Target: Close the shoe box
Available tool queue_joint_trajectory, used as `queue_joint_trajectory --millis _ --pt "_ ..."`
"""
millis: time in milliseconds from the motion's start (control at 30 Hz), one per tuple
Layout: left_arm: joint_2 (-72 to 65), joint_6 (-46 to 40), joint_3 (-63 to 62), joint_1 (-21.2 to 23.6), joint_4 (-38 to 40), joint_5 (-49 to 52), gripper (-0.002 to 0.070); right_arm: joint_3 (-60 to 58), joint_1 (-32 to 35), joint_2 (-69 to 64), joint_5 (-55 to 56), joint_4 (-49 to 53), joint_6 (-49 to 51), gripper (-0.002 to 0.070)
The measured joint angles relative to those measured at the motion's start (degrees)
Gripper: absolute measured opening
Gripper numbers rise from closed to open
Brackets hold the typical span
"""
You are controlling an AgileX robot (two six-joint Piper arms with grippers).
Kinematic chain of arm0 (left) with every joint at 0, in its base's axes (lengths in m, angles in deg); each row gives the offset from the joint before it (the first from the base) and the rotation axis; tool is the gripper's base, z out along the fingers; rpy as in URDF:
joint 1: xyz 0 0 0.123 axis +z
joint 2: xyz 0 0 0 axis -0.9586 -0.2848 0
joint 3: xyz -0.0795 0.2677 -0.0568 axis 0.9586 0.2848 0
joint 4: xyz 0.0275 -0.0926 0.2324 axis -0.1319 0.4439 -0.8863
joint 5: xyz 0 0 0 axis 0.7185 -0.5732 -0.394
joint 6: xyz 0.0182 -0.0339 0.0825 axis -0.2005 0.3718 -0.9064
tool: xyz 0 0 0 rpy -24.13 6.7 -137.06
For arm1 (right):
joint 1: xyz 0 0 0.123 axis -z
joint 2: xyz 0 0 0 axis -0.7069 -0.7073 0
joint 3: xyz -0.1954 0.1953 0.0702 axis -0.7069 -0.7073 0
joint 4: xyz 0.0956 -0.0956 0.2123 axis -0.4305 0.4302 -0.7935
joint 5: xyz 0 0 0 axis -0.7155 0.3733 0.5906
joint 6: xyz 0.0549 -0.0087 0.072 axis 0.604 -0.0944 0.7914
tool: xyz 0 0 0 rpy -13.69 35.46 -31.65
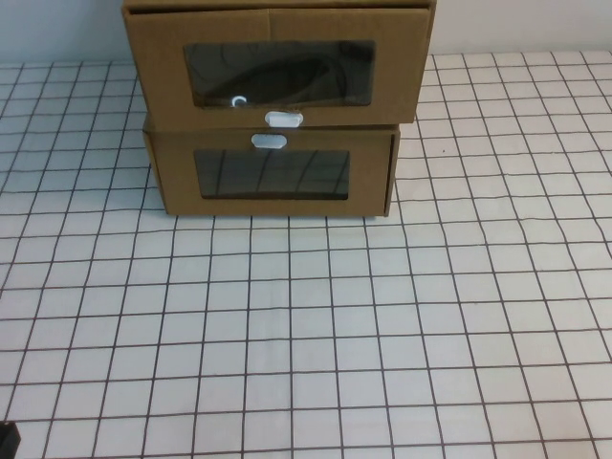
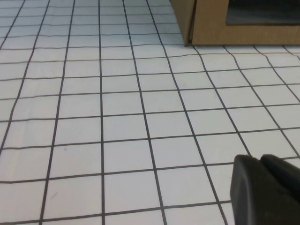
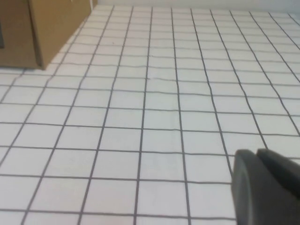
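- Shoe box, the larger brown cardboard one, sits on top of a smaller box at the far side of the table, a little left of centre in the high view.
- Its drawer front stands forward of the smaller box's front, overhanging it. It has a dark clear window and a small white tab just under that window.
- The smaller box below rests on the table and has its own white tab above its window; the two tabs lie close together, one over the other.
- The table is covered in white with a black grid of squares.
- The left gripper shows only as a dark part at the edge of the left wrist view, low over the table, well apart from the box corner seen there. It is closed.
- The right gripper likewise shows only as a dark part in the right wrist view, over bare table, well apart from the cardboard corner; it is closed too.
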Motion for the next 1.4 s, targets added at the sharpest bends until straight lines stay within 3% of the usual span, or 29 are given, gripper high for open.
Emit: queue_joint_trajectory --millis 267,1400 --pt "0.0 0.0 0.0 0.0 0.0 0.0 -0.0002 0.0 0.5 0.0 -1.0 7.2 4.8 -0.0015" --pt "0.0 0.0 0.0 0.0 0.0 0.0 -0.0002 0.0 0.5 0.0 -0.4 6.9 5.2 -0.0015"
